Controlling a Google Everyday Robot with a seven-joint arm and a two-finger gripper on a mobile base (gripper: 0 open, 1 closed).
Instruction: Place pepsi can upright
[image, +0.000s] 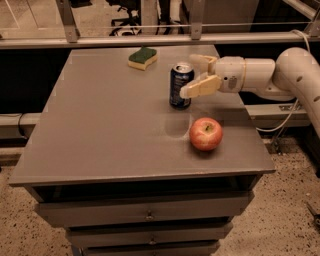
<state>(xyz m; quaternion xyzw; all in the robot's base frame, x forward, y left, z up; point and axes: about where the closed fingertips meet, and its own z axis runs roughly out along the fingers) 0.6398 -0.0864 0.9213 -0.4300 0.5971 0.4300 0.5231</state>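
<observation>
Spread apart and clamping nothing: two cream fingers (202, 86), one reaching past the far side of the pepsi can (177, 89), the other slanting across its near right side. Contact with the metal: impossible to tell. Behind them, the gripper (189, 75), held level above the counter (100, 125), pointing left from the right edge over the far right quarter of the top. Further back, a white wrist and a thick pale arm (300, 75), stretching beyond the right edge and curving down out of view.

Upright on its base: the can, dark blue with pale markings and a silver top rim, set on the grey surface right of centre, nearer the far edge than the near one. Just in front of it, a faint reflection in the counter top.

Towards the near right corner, well clear of the can and about an apple's width in from the right edge: a red and yellow apple (205, 133), stem up. Near the middle of the far edge, left of the can: a yellow sponge (142, 57) with a green top. Under the near edge, a stack of grey drawers (150, 215). Beyond the far edge, a metal rail (125, 40) running the counter's full width.
</observation>
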